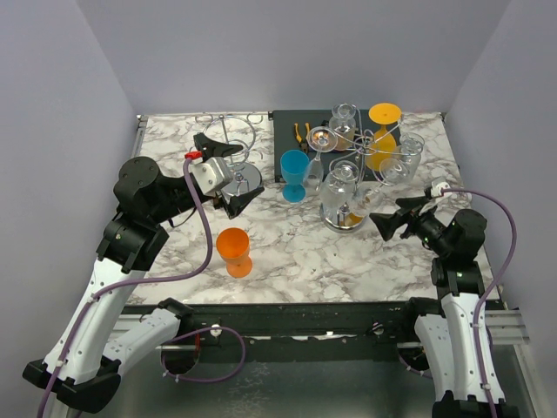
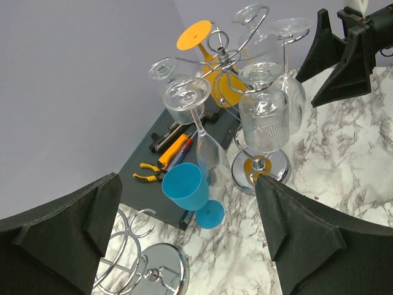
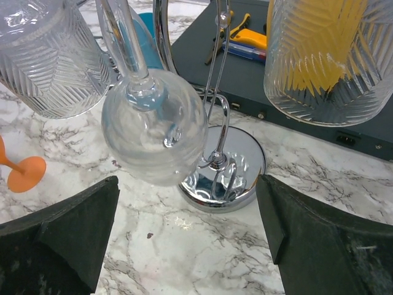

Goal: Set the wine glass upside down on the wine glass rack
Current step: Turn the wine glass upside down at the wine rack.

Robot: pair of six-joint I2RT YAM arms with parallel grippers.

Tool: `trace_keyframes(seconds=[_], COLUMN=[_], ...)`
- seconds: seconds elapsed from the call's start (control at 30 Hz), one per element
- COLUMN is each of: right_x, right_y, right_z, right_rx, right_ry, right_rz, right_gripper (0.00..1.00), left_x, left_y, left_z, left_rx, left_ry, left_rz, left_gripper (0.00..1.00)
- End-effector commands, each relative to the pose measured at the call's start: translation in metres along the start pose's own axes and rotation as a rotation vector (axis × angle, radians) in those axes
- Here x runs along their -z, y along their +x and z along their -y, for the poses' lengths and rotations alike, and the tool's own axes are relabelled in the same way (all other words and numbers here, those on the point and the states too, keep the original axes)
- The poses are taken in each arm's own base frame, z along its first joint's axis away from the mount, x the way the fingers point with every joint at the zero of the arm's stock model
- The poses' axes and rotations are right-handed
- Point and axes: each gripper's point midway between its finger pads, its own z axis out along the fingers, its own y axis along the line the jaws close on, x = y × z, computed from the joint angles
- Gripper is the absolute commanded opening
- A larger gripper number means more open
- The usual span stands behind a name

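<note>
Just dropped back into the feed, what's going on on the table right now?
Neither arm holds anything. The right tool is open, facing the loaded rack, where a clear wine glass hangs upside down right in front of it among other glasses. The left tool is open too, by the empty rack. A blue goblet and an orange goblet stand upright on the table, not yet racked.
</note>
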Motion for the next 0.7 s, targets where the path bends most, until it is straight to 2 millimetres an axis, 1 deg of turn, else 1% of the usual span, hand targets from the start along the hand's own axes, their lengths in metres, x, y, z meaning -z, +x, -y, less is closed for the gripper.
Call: trace_keyframes(seconds=[0.0, 0.07, 0.13, 0.23, 0.33, 0.43, 0.5, 0.6, 0.67], right_x=[0.004, 0.008, 0.013, 0.026, 0.042, 0.056, 0.062, 0.07, 0.074], right_y=[-0.013, -0.018, -0.028, -0.049, -0.06, -0.079, -0.09, -0.108, -0.121], right_z=[-0.002, -0.006, -0.012, -0.028, -0.043, -0.05, -0.055, -0.065, -0.071], right_rx=[0.019, 0.012, 0.037, 0.042, 0.065, 0.061, 0.078, 0.094, 0.097], right_ry=[0.01, 0.002, -0.01, -0.045, -0.065, -0.037, -0.033, -0.045, -0.052], right_rz=[0.002, -0.013, -0.021, -0.023, -0.069, -0.063, -0.046, -0.02, 0.003], right_gripper=[0.99, 0.99, 0.98, 0.98, 0.96, 0.96, 0.96, 0.96, 0.96], left_x=[0.001, 0.0, -0.001, -0.004, -0.008, -0.015, -0.022, -0.029, -0.036], left_y=[-0.004, -0.001, 0.004, 0.018, 0.037, 0.057, 0.071, 0.092, 0.105], left_z=[-0.001, -0.003, -0.006, -0.013, -0.016, -0.01, -0.002, 0.012, 0.017], left_rx=[0.003, 0.02, 0.049, 0.1, 0.152, 0.171, 0.166, 0.04, -0.026], left_ry=[-0.013, -0.025, -0.047, -0.093, -0.123, -0.089, -0.031, 0.091, 0.153], left_rz=[0.017, 0.008, -0.008, -0.045, -0.09, -0.127, -0.146, -0.16, -0.167], left_gripper=[0.99, 0.99, 0.99, 0.99, 0.99, 0.99, 0.99, 0.99, 0.99])
